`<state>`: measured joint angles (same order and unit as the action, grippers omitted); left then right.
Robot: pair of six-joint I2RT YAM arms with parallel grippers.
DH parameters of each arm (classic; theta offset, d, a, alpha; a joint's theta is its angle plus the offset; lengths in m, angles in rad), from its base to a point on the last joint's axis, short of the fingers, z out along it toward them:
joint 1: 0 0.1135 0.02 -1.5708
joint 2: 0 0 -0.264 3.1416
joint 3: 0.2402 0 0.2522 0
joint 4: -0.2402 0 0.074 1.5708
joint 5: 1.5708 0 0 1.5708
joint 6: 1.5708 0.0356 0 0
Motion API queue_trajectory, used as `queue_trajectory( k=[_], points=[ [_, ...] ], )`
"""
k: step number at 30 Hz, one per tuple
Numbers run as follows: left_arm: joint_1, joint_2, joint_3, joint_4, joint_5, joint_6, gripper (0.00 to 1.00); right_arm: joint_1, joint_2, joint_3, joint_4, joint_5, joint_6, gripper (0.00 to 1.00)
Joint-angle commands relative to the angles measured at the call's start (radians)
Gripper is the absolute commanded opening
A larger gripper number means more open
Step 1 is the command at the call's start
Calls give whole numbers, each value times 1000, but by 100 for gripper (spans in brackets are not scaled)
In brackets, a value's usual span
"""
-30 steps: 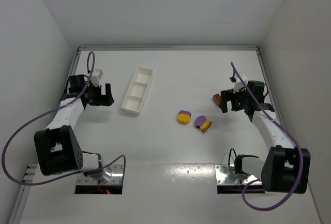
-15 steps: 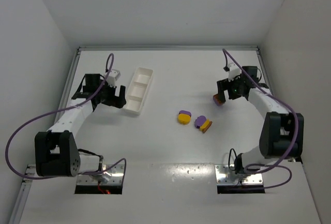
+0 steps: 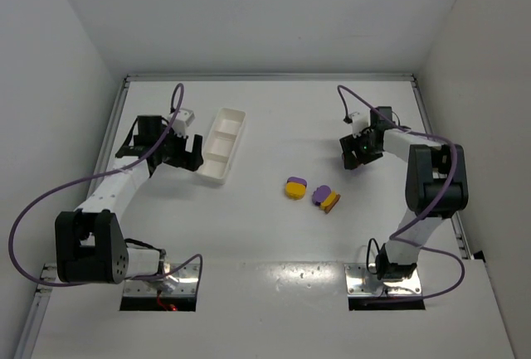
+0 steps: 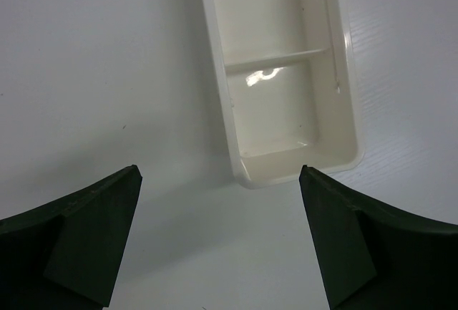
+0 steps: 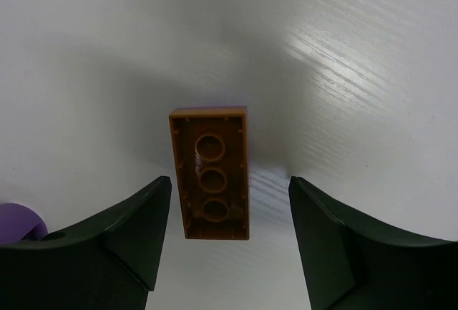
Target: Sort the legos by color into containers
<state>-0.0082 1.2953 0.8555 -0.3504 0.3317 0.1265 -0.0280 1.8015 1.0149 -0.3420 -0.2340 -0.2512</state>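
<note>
Both wide open, nothing held.
Right gripper straddled brown lego on worktop; left gripper hung over tray end.

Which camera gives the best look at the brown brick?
The right wrist view: the brown brick shows its hollow underside inside the open right gripper. In the top external view that gripper hides it; the left wrist view misses it, showing the white tray.

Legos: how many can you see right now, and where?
3 visible. A brown lego lies underside up within the open right gripper; a yellow-and-purple lego and a purple, yellow and brown one sit mid-table, apart from it. Each multi-coloured one may be stacked pieces. The tray holds none.
</note>
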Motion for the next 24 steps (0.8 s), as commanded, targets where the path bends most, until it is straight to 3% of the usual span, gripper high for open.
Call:
queue_trajectory(
  k=[1, 8, 14, 24],
  points=[
    [-12, -21, 33, 21, 3, -1, 100, 5, 9, 56, 14, 10, -20, 67],
    [-12, -2, 24, 21, 12, -1, 100, 5, -1, 56, 14, 1, -30, 67],
    [-12, -2, 24, 21, 12, -1, 100, 14, -10, 76, 1, -8, -51, 55],
    [-12, -2, 24, 21, 21, -1, 100, 45, -10, 105, -20, 1, -60, 48]
  ],
)
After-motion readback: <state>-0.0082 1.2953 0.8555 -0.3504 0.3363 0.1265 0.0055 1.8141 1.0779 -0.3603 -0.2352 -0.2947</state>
